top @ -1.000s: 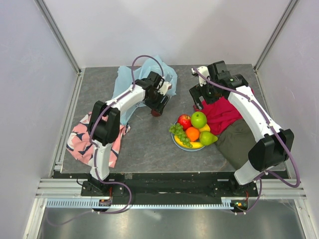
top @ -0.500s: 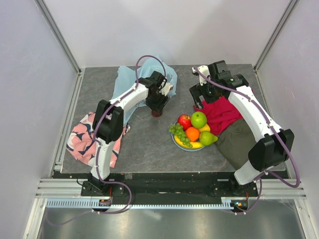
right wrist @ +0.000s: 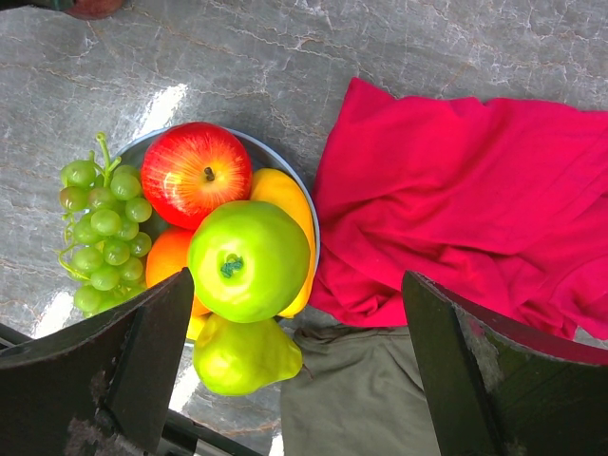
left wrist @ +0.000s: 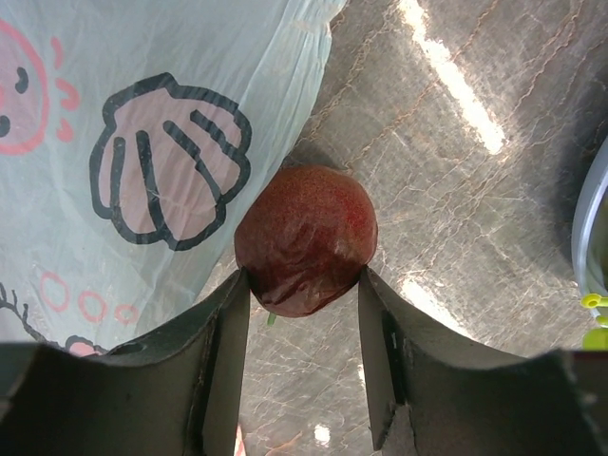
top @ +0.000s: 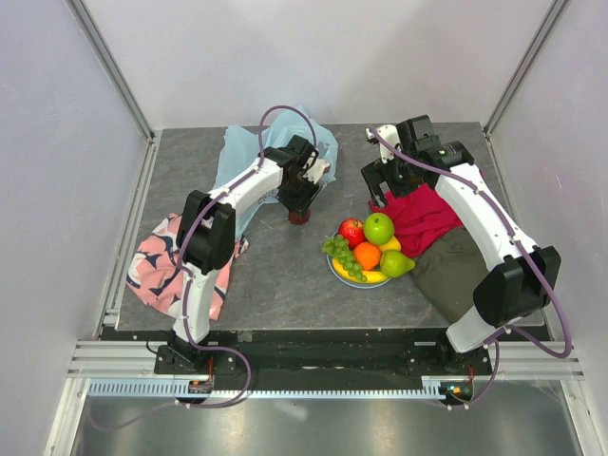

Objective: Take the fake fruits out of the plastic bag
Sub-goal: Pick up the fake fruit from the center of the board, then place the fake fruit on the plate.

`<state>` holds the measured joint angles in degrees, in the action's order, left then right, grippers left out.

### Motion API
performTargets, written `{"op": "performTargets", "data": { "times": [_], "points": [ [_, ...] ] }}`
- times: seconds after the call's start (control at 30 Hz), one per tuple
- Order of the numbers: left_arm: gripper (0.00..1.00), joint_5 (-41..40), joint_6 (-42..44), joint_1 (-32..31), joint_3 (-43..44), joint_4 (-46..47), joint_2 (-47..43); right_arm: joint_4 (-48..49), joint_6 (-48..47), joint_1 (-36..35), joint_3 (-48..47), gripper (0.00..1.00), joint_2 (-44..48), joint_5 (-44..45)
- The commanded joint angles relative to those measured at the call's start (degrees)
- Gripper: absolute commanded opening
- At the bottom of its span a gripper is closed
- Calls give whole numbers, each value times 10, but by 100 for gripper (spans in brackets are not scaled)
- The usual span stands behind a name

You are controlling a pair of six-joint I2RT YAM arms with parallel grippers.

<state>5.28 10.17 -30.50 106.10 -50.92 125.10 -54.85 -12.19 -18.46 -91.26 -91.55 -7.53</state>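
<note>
**Left claw [left wrist: 304,285] and plum.** The left claw stands low over the table [left wrist: 456,171] with its jaws about half closed. The plum [left wrist: 306,237] sits between them. Both fingers [left wrist: 228,361] meet the plum's flanks, and most of the fruit projects beyond the fingertips. The plum is dark red-purple and glossy. It sits on or just above the table; which of the two cannot be told.

The bag [left wrist: 142,114] is pale blue with a printed shell. It lies ahead of this claw, on the side of its left finger. The bag's edge runs just beside the plum, and contact between them cannot be judged. The plum is outside the bag. Well behind the claw, near the arm's elbow, lies a pink cloth [top: 157,261].

**Right claw [right wrist: 296,280].** Its jaws are spread wide, with nothing between them. The claw hangs well above the table and well apart from the left claw. Below it, toward its left finger, lies the plate [right wrist: 271,152] with the other fruits. The green apple [right wrist: 247,259] tops the pile, just ahead of the left fingertip. The red apple [right wrist: 197,174] and banana [right wrist: 280,195] lie farther ahead. The grapes [right wrist: 100,233] and orange [right wrist: 166,261] lie outward of that finger. The pear [right wrist: 242,356] lies between the fingers, nearer the wrist.

A red cloth [right wrist: 456,190] lies ahead of the right finger, just beside the plate. An olive cloth [right wrist: 351,399] lies between the fingers, beside the pear.
</note>
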Motion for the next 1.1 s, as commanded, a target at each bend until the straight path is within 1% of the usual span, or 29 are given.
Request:
{"op": "performTargets", "data": {
  "times": [0.0, 0.03, 0.07, 0.13, 0.27, 0.3, 0.4, 0.47, 0.53, 0.67, 0.83, 1.07],
  "points": [
    [40, 18, 20, -3, 19, -7, -2, 11, 7, 3, 1, 98, 20, 1],
    [38, 18, 20, -3, 17, -6, -12, 12, 7, 3, 2, 98, 21, 1],
    [30, 18, 23, -3, 15, -6, -16, 12, 6, 3, 4, 98, 22, 3],
    [30, 18, 23, -3, 12, -8, -26, 12, 5, 4, 6, 98, 23, 5],
    [29, 39, 20, -3, 8, -16, -87, 12, 2, 5, 5, 98, 26, 14],
    [29, 77, 24, -3, 5, -24, -99, 13, 1, 8, 6, 98, 28, 18],
    [30, 139, 27, -11, -14, -34, -146, 16, -1, 13, 13, 98, 27, 25],
    [30, 168, 32, -32, -30, -36, -165, 18, 1, 16, 15, 98, 26, 32],
    [30, 177, 31, -58, -37, -37, -185, 19, 1, 19, 14, 98, 23, 36],
    [31, 191, 18, -101, -36, -36, -191, 19, 1, 23, 2, 98, 21, 38],
    [31, 201, 24, -152, -23, -41, -181, 19, -1, 25, 7, 98, 24, 42],
    [33, 200, 29, -189, -12, -42, -148, 19, -2, 30, 12, 98, 27, 43]
  ]
}}
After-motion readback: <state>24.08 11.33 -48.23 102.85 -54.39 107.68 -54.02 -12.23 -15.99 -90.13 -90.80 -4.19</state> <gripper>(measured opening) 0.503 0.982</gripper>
